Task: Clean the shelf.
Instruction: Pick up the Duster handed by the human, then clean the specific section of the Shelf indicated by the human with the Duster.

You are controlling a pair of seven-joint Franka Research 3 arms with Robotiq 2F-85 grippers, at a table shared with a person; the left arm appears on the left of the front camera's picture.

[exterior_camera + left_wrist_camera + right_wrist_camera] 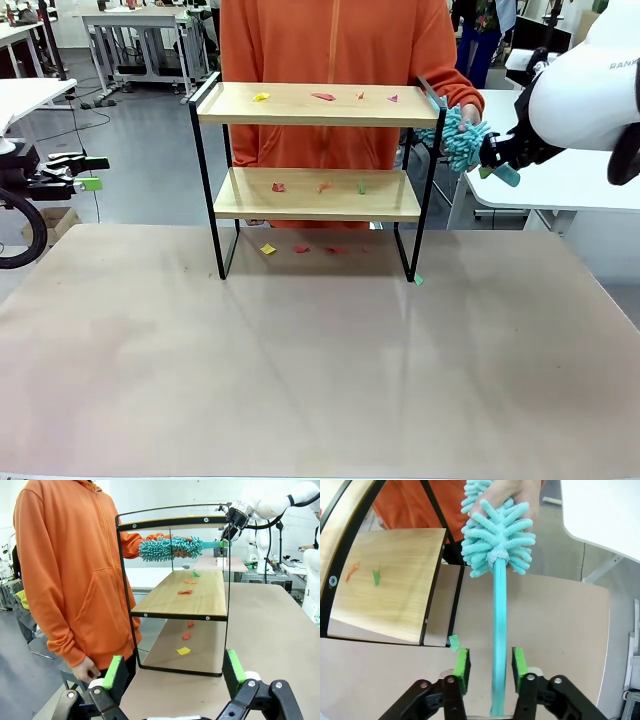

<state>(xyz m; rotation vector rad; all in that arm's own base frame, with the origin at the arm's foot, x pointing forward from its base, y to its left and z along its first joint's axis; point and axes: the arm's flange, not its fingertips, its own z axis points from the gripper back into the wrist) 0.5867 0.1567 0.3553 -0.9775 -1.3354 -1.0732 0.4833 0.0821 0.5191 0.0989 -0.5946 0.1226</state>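
The shelf (310, 103) was stood upright at the far side of the table (320, 350), just before a person. Its long axis was laid left to right across the table, with the open front turned to the robot. Small coloured scraps (323, 97) were scattered on both boards and on the table beneath. Beside its right end, at top-board height, a duster (462, 140) was held by its fluffy head in the person's hand (468, 112). The head was pointed at the shelf, the handle away from it. The right gripper (492, 160) was closed in on that handle, which was run between its pads (463, 662). The left gripper (92, 172) was kept well left of the shelf, jaws spread wide and nothing held.
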